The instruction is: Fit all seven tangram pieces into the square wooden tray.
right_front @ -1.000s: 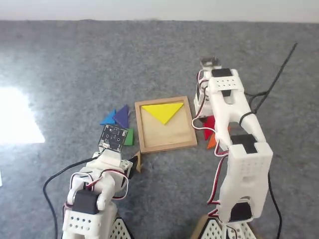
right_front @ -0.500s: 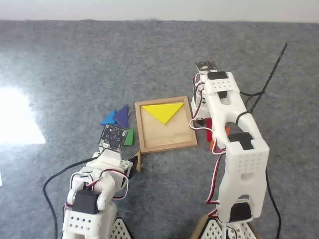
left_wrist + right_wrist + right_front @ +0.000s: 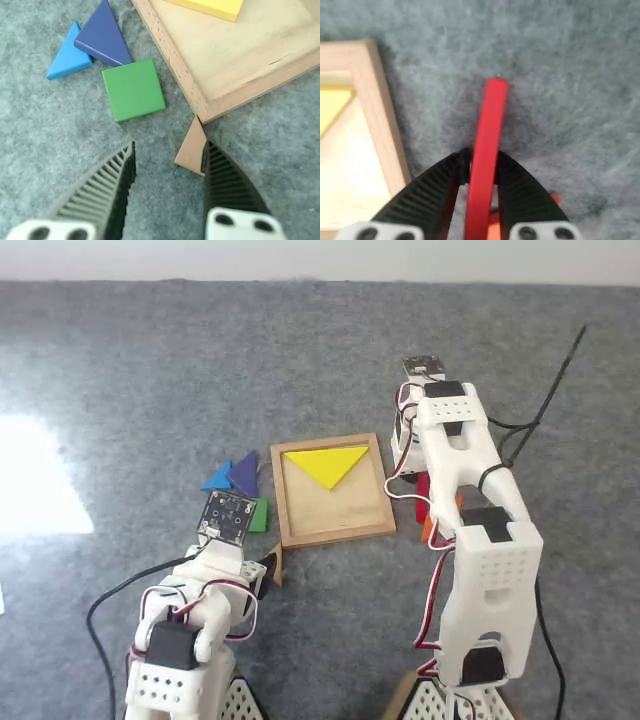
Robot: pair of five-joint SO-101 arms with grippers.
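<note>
two arms are working side by side at a grey bench [image 3: 150,370], with the square wooden tray [image 3: 335,532] lying near the centre of the high view. one yellow triangle [image 3: 325,464] is sitting inside the tray, its long side along the far rim. the right end effector [image 3: 482,160] is gripping a red piece [image 3: 490,120], holding it on edge between its two jaws just off the tray's right side. whether the piece is touching the bench cannot be told. an orange piece [image 3: 425,526] is peeking out from under that arm, right of the tray's lower corner. the left end effector [image 3: 169,147] is hanging over the bench at the lower left of the tray with its jaws spread wide and nothing between them. a tan triangle [image 3: 192,150] is lying at the tray's near left corner, just beside one jaw. a green square [image 3: 133,90] is resting close to the tray's left rim. a dark blue triangle [image 3: 104,37] and a light blue triangle [image 3: 69,55] are lying side by side just beyond it, left of centre.
</note>
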